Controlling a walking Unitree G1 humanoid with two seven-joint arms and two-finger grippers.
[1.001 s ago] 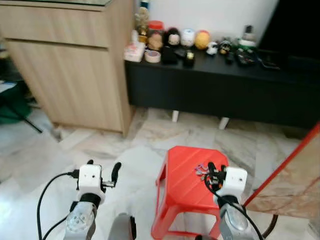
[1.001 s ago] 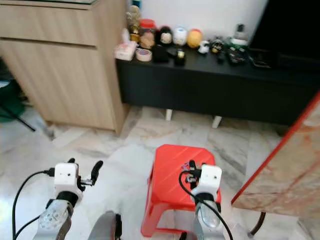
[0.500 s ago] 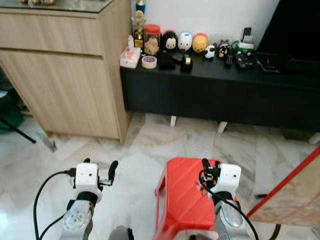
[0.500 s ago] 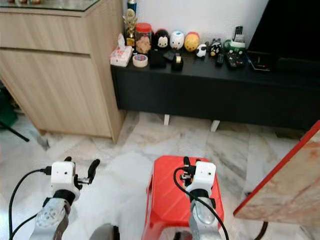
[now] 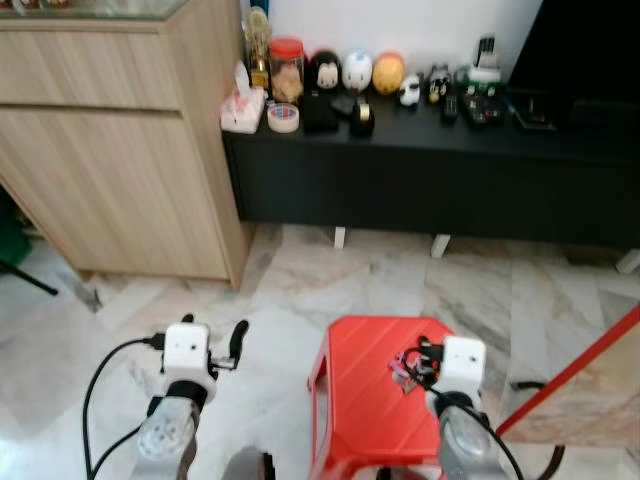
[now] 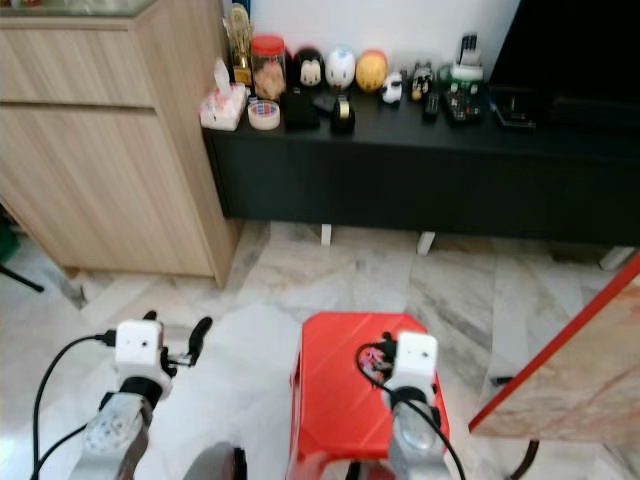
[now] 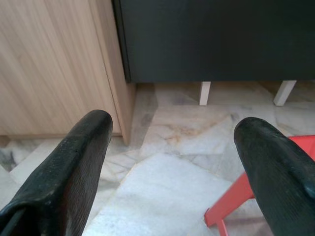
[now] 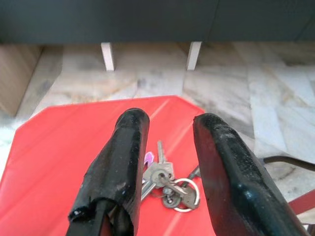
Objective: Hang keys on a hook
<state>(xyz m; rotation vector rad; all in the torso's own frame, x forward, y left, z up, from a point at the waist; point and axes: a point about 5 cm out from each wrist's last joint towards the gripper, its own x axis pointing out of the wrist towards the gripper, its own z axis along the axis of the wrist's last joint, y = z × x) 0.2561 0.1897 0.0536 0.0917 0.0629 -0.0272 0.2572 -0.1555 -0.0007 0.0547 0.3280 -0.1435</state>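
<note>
The right gripper is hovering with fingers spread just above the keys, which are lying on the red stool between and below its fingertips, so lowering straight and closing on the ring should work best.

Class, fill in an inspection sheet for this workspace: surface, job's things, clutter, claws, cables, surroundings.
Surface: red stool on a marble floor.
Job's things: keys lying on the stool; hook: nothing seen.
Clutter: figurines, tape roll and jar on the black cabinet.
Claws: right claw open, fingers either side of the keys; left claw open, over the floor.
Cables: black cable looping from the left wrist.
Surroundings: wooden cupboard, red-edged panel at right.
</note>
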